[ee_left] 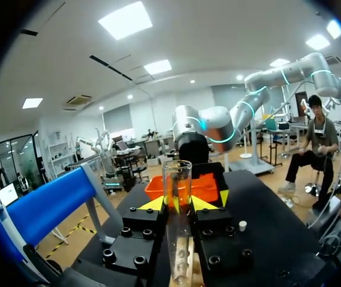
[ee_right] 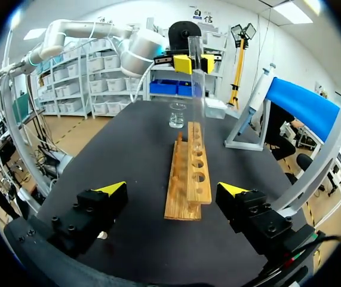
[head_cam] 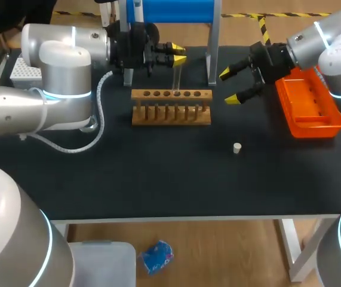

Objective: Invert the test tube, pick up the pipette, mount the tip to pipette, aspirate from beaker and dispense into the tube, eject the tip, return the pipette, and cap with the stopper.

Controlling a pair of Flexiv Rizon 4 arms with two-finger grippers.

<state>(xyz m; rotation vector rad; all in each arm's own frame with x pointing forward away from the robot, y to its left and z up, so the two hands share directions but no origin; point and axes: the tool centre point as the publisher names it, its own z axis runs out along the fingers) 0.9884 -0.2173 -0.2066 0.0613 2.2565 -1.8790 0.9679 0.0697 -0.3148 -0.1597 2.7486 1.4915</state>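
My left gripper (head_cam: 178,54) is shut on a clear glass test tube (head_cam: 176,75), holding it upright near its upper end over the wooden rack (head_cam: 170,107). From the left wrist the test tube (ee_left: 177,191) stands between the yellow tips of the left gripper (ee_left: 177,204), with the rack (ee_left: 182,269) below. My right gripper (head_cam: 233,84) hangs open and empty right of the rack. In its own view the right gripper (ee_right: 173,189) faces the rack (ee_right: 188,173), the test tube (ee_right: 195,72) and a small beaker (ee_right: 177,115) beyond. A white stopper (head_cam: 237,147) lies on the mat.
An orange tray (head_cam: 310,110) sits at the right edge under my right arm. The blue pipette stand (head_cam: 176,12) rises behind the rack, and its white pipette (ee_right: 263,86) shows from the right wrist. A white tip box (head_cam: 24,70) stands at the far left.
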